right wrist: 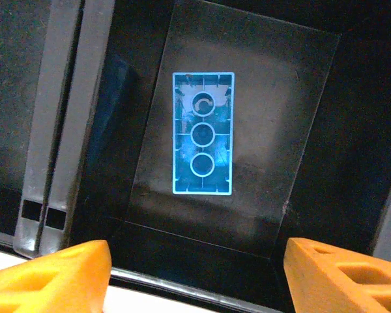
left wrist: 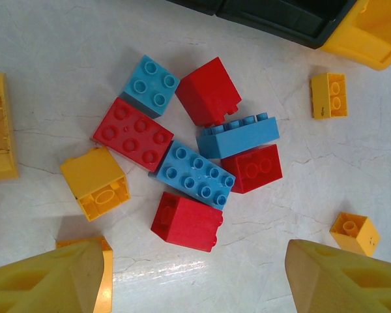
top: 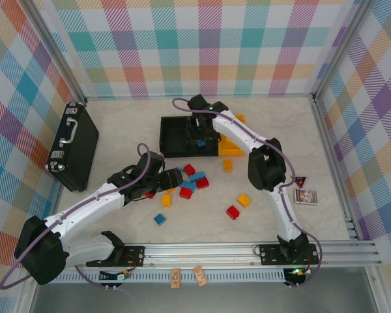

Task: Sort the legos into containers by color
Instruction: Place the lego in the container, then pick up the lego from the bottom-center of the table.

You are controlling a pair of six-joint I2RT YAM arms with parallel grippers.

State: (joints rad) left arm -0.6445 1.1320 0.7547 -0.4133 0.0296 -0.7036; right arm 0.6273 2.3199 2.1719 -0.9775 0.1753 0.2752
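Observation:
A heap of red and blue legos (left wrist: 202, 156) lies on the table, just ahead of my open left gripper (left wrist: 195, 280); the nearest is a red brick (left wrist: 187, 222). Yellow bricks (left wrist: 96, 183) lie around the heap. In the top view the left gripper (top: 174, 177) is at the left side of this heap (top: 192, 179). My right gripper (top: 201, 132) hangs open over the middle black bin (top: 182, 137) of the three joined containers. A blue brick (right wrist: 202, 134) lies upside down on that bin's floor, clear of the right fingers (right wrist: 58, 277). The yellow bin (top: 231, 147) adjoins on the right.
A flat black case with a handle (top: 73, 145) lies at the left. A small card (top: 305, 195) lies at the right. Loose bricks are scattered nearer the front: yellow (top: 244, 200), red (top: 232, 212), blue (top: 159, 219), and yellow (top: 228, 164) by the bins.

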